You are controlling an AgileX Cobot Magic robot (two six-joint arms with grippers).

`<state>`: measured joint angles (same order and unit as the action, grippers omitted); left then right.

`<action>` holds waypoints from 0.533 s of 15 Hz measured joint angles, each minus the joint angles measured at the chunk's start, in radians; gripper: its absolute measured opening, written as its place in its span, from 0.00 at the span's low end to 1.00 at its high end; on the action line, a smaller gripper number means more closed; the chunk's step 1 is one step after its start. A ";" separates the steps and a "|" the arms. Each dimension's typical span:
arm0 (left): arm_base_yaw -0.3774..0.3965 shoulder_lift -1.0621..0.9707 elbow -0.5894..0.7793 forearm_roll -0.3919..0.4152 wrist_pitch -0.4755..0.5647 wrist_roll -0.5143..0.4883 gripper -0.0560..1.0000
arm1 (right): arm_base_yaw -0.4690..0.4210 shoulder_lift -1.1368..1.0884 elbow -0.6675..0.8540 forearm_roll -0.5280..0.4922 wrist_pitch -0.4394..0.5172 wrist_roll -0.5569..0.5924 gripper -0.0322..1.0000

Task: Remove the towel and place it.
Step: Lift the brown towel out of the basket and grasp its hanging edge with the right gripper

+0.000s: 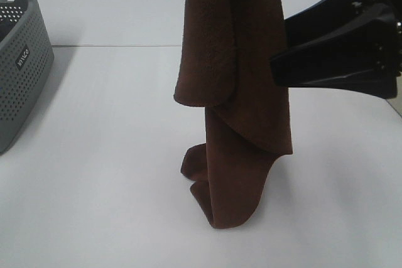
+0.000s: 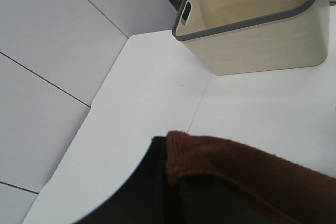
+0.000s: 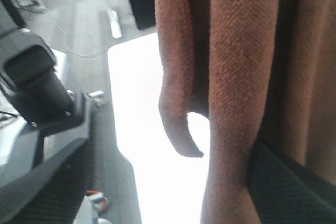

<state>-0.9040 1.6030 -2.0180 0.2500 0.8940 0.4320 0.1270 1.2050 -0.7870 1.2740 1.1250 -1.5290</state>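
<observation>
From the high camera I see the towel hanging as a long dark brown column whose top runs out of frame. Its lower end is crumpled on the counter about midway between the left and right edges and nearer the front edge. That view never shows what carries it. Only my left wrist camera does, where the left gripper has a black finger against the fuzzy hem and is closed on the cloth, with the counter far below. The same camera shows a cream bin with a grey rim, standing close to a counter corner, which the high view misses entirely. The right gripper reaches in from the right edge with its jaws spread. Its tips are right at the towel's side, but I cannot tell from above whether they touch. The right wrist camera settles part of that, since a fold hangs between the two fingers and lies against one finger, while the other finger stands clear of it. The grey basket sits at the left edge, well apart from the towel. The hanging cloth blocks my view of the counter's middle behind it.
</observation>
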 joint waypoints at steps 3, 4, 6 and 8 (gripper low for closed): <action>0.000 0.000 0.000 0.000 0.000 0.000 0.05 | 0.000 -0.092 0.000 -0.038 -0.046 0.064 0.78; 0.000 0.000 0.000 0.000 0.000 0.000 0.05 | 0.000 -0.121 0.000 -0.039 -0.061 0.078 0.78; 0.000 0.000 0.000 0.001 0.000 -0.002 0.05 | 0.000 -0.172 0.000 -0.038 -0.092 0.134 0.78; 0.000 0.000 0.000 -0.007 0.000 -0.002 0.05 | 0.000 -0.164 0.000 -0.017 -0.093 0.146 0.78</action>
<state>-0.9040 1.6030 -2.0180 0.2430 0.8940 0.4300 0.1270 1.0410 -0.7870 1.2570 1.0320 -1.3830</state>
